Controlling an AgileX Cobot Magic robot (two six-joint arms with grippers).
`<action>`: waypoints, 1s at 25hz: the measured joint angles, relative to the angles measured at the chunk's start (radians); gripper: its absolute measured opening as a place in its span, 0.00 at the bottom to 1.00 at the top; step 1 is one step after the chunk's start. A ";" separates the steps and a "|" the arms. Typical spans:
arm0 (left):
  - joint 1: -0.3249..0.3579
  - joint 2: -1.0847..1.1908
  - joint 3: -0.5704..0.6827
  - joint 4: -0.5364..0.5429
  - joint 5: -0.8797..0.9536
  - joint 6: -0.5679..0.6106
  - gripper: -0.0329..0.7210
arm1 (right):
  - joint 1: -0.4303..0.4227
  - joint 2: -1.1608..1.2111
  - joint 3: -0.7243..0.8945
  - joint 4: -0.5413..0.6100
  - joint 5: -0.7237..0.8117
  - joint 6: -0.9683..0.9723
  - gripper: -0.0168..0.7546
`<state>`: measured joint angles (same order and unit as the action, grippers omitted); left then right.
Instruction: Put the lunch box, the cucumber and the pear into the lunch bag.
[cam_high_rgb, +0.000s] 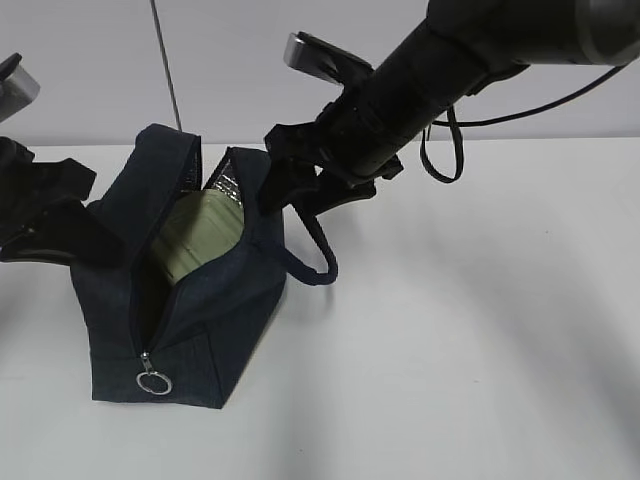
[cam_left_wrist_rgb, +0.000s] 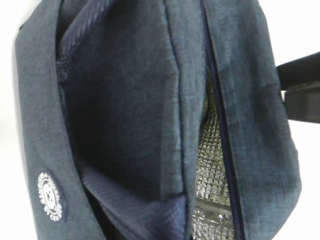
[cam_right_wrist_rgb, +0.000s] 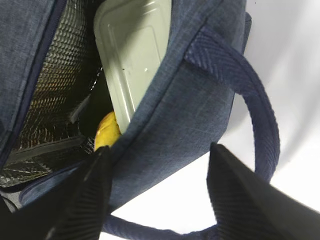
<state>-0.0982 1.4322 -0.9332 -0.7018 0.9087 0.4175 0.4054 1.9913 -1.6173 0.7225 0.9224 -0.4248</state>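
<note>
The navy lunch bag (cam_high_rgb: 215, 310) stands open on the white table. The lunch box (cam_high_rgb: 205, 235) lies inside it, its sage-green lid showing; the lid also shows in the right wrist view (cam_right_wrist_rgb: 132, 50). The yellow pear (cam_right_wrist_rgb: 107, 131) sits in the bag under the box's edge. The cucumber is hidden. My right gripper (cam_right_wrist_rgb: 159, 150) is open and straddles the bag's far side wall (cam_right_wrist_rgb: 175, 115), one finger inside and one outside; it shows in the exterior view (cam_high_rgb: 285, 195). My left gripper (cam_high_rgb: 95, 245) grips the bag's left wall; its fingers are hidden in the left wrist view, which bag fabric (cam_left_wrist_rgb: 125, 100) fills.
The bag's loop handle (cam_high_rgb: 315, 262) hangs at its right side, under the right arm. The zipper's metal ring pull (cam_high_rgb: 153, 382) lies at the bag's near end. Silver lining (cam_left_wrist_rgb: 210, 170) shows inside. White table (cam_high_rgb: 460, 340) extends to the right.
</note>
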 joint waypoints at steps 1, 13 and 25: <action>0.000 0.000 0.000 0.000 0.000 0.000 0.04 | 0.002 0.011 -0.009 0.000 0.005 0.000 0.63; 0.000 0.000 0.000 0.000 0.001 0.000 0.04 | 0.036 0.043 -0.059 -0.027 0.054 0.000 0.57; 0.000 0.000 0.000 -0.001 0.001 0.000 0.04 | 0.040 0.063 -0.139 -0.107 0.102 0.061 0.77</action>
<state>-0.0982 1.4322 -0.9332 -0.7025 0.9093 0.4175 0.4457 2.0546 -1.7564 0.6160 1.0246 -0.3638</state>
